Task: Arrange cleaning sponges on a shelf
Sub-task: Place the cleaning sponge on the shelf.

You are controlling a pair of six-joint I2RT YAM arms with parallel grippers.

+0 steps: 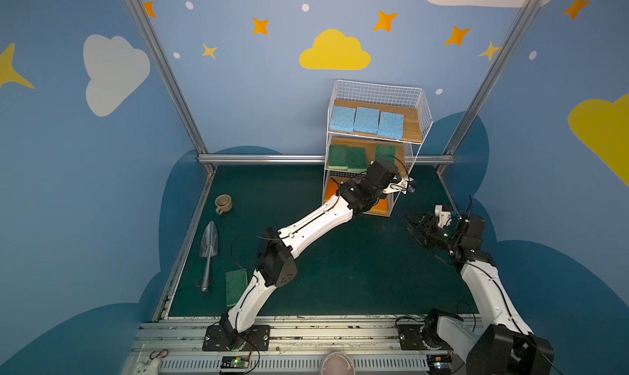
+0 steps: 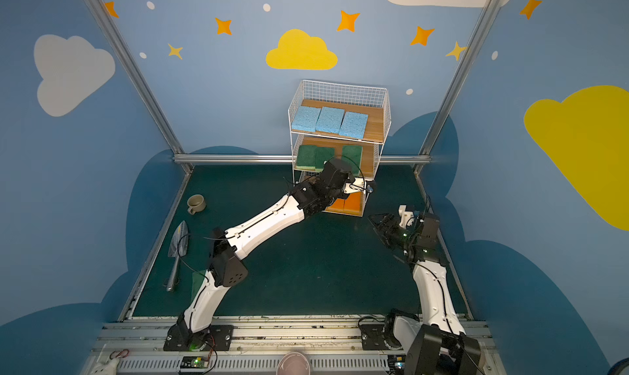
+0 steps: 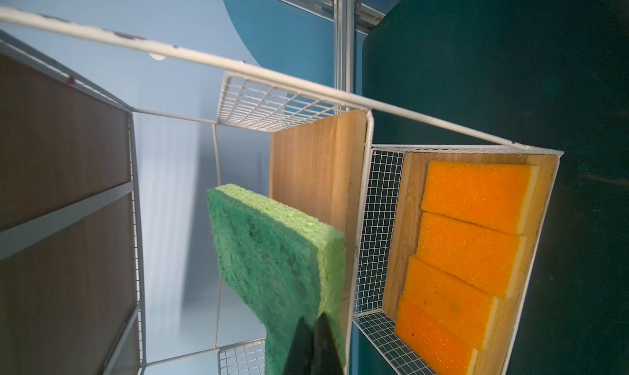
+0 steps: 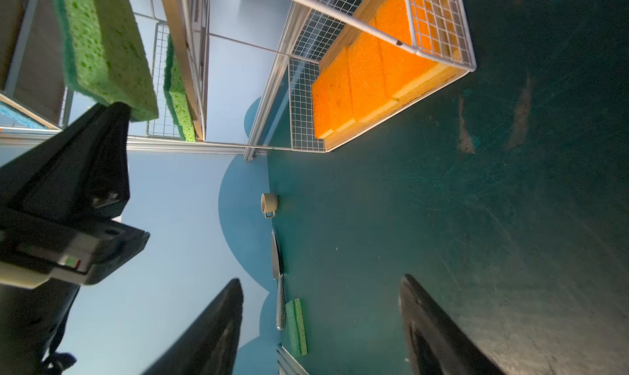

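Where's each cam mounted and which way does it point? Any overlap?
Top views: high above the robot's base, facing down and forward over the table and shelf; left arm and right arm show.
Left wrist: on the left arm, facing along the left gripper, shut on a green sponge, into the shelf; only fingertips show.
Right wrist: on the right arm, facing past the open right gripper toward shelf, mug, trowel; the left gripper shows too.
Shared: both wrist views show that green sponge and the orange sponges.
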